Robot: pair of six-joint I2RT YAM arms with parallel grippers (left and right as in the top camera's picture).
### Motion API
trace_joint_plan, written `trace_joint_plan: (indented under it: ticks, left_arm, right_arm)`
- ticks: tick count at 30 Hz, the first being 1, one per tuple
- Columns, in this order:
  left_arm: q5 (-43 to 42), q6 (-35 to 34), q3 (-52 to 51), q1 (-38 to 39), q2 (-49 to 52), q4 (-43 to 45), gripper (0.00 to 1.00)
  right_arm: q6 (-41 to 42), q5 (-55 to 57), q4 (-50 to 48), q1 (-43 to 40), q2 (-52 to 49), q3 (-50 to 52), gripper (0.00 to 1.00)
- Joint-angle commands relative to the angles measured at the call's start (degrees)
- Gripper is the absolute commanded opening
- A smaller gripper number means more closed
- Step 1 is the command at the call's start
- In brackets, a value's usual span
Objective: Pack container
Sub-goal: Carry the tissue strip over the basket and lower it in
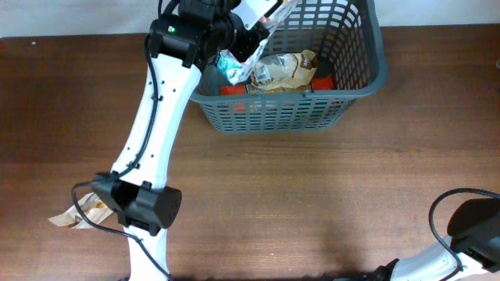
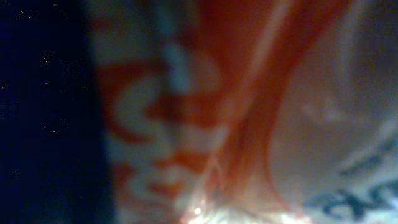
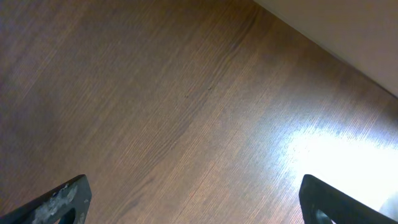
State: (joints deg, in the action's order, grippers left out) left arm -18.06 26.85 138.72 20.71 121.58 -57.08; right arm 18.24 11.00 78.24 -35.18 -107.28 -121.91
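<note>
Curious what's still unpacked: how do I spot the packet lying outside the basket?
Find the big grey basket at the table's far edge, then follow the white arm down to its black joint at the front left. Just left of that joint a small tan packet lies flat, the only grocery on the table itself.

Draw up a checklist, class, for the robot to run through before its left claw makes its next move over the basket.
1. Left claw gripping the clear packet: ok.
2. Clear packet above the basket opening, inside the rim: ok.
3. Drop spot free beside the brown bag and teal packet: ok, the overhead view shows room.
4. Left wrist view usable: not ok, blurred orange wrapping fills it.
5. Right claw open over the table, away from the basket: ok.
6. All groceries packed: not ok, a tan packet lies by the left arm's base.
</note>
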Motion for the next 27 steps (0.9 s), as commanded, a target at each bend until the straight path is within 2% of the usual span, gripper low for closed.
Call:
trace_joint_plan:
  ticks: [1,9,17,25,27]
  left_arm:
    - [-1.25,1.53,-5.31,-1.18,0.68,2.1,0.02]
    - [-1.25,1.42,-10.01,-1.18,3.63,3.65,0.05]
    - [-1.25,0.61,-10.1,-1.18,7.3,3.67,0.18]
    - [-1.29,-3.26,-10.19,-1.18,11.13,3.41,0.2]
    - [-1.27,-3.26,-10.19,-1.18,11.76,3.28,0.31]
  right_arm:
    - [0.72,-0.11,0.0,-0.04,1.03,0.22,0.99]
    - [0.72,-0.11,0.0,-0.04,1.03,0.22,0.99]
    - [0.72,-0.11,0.0,-0.04,1.03,0.22,0.99]
    - [0.72,-0.11,0.0,-0.04,1.03,0.22,0.99]
    - [0.72,-0.11,0.0,-0.04,1.03,0.22,0.99]
